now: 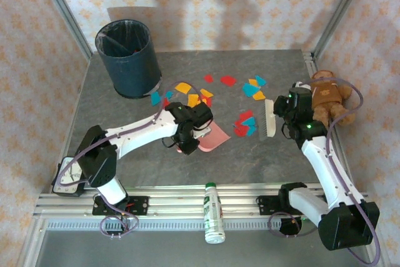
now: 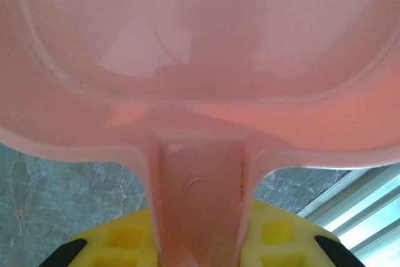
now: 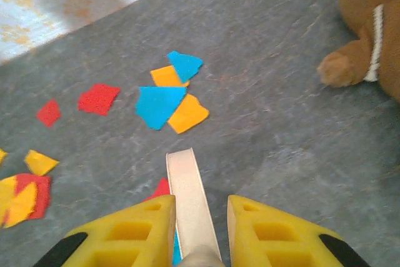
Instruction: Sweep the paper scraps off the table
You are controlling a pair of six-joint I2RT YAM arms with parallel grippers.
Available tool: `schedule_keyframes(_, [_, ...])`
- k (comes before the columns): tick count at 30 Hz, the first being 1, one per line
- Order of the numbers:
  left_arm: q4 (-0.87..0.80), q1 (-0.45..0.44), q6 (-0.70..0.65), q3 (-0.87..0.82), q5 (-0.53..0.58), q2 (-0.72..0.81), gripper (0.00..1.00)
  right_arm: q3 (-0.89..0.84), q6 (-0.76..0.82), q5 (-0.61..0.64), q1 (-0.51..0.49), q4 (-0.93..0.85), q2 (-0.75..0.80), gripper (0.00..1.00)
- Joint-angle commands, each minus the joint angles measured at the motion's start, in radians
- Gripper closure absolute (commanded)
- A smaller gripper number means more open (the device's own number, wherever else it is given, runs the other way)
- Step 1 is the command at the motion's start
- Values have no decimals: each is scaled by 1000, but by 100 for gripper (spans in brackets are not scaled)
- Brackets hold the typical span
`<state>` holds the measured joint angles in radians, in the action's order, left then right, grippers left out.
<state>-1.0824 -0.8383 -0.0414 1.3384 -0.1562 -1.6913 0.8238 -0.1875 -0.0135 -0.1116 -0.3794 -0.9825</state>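
Observation:
My left gripper (image 1: 187, 139) (image 2: 200, 245) is shut on the handle of a pink dustpan (image 1: 211, 137) (image 2: 200, 60), whose pan is above the table (image 1: 250, 154) left of a small scrap pile. My right gripper (image 1: 282, 115) (image 3: 200, 232) is shut on a white brush (image 1: 269, 119) (image 3: 189, 195) just right of that pile. Red and teal paper scraps (image 1: 245, 123) lie between pan and brush. More paper scraps (image 1: 254, 87) (image 3: 164, 101) in teal, orange, red and yellow lie farther back, toward the bin.
A dark blue round bin (image 1: 128, 57) stands at the back left. A brown teddy bear (image 1: 328, 97) (image 3: 369, 35) sits at the right edge close behind my right arm. A white bottle (image 1: 214, 212) lies on the front rail.

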Motion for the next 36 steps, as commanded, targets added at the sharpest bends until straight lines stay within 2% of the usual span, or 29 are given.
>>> schedule_keyframes(1, [-37, -17, -40, 42, -4, -34, 100, 28, 96, 112, -8, 19, 16, 100])
schedule_keyframes(20, [-89, -47, -109, 218, -29, -260, 100, 41, 240, 117, -56, 169, -127, 100])
schedule_keyframes(36, [-116, -49, -112, 297, -14, -349, 100, 47, 201, 72, -115, 167, -223, 100])
